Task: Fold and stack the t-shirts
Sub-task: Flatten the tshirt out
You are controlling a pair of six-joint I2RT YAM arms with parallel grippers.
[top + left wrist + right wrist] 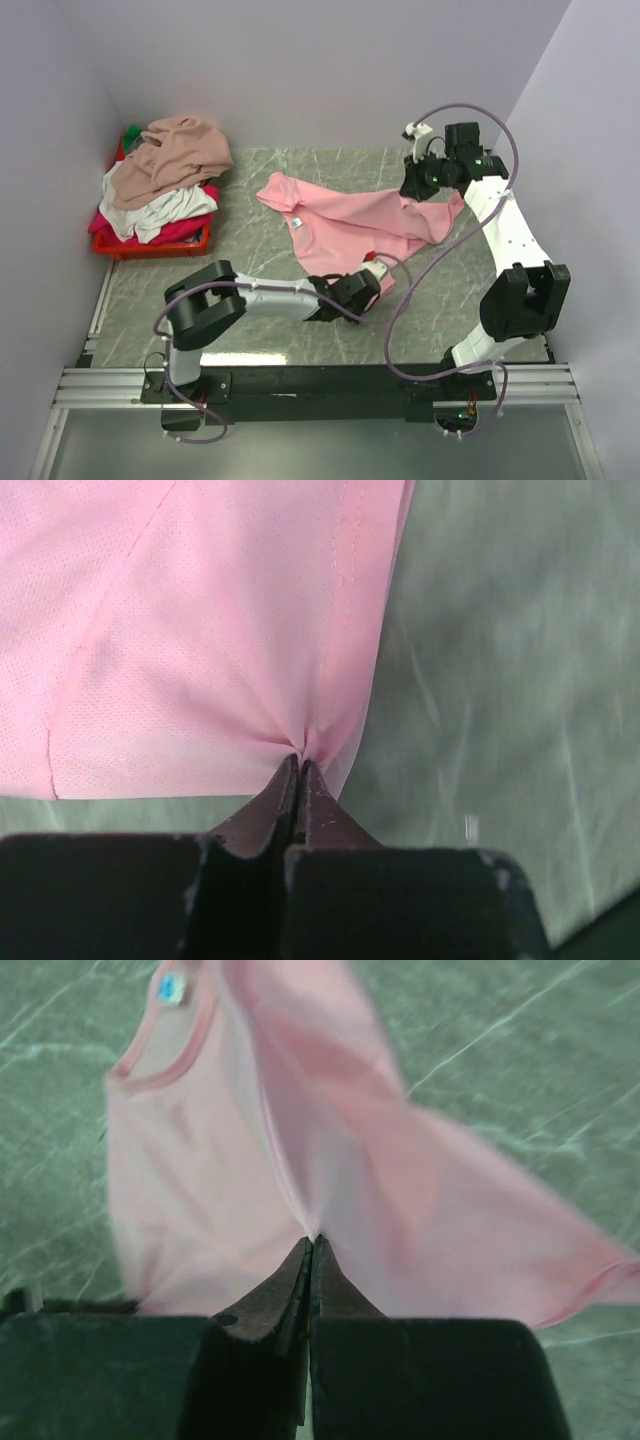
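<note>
A light pink t-shirt [345,228] lies partly spread on the green marbled table, its blue-white neck label [298,222] facing up. My left gripper [372,283] is shut on the pink t-shirt [200,650] at its near hem, low on the table. My right gripper [415,190] is shut on the same t-shirt [330,1160] at its far right part, lifting the cloth there. The label [171,988] shows at the top left of the right wrist view. More t-shirts [170,170], tan, white and magenta, are heaped at the far left.
A red plastic basket [150,245] at the far left holds the heap of shirts, with a bit of green showing behind. Lilac walls close in the table at the back and on both sides. A metal rail [320,385] runs along the near edge.
</note>
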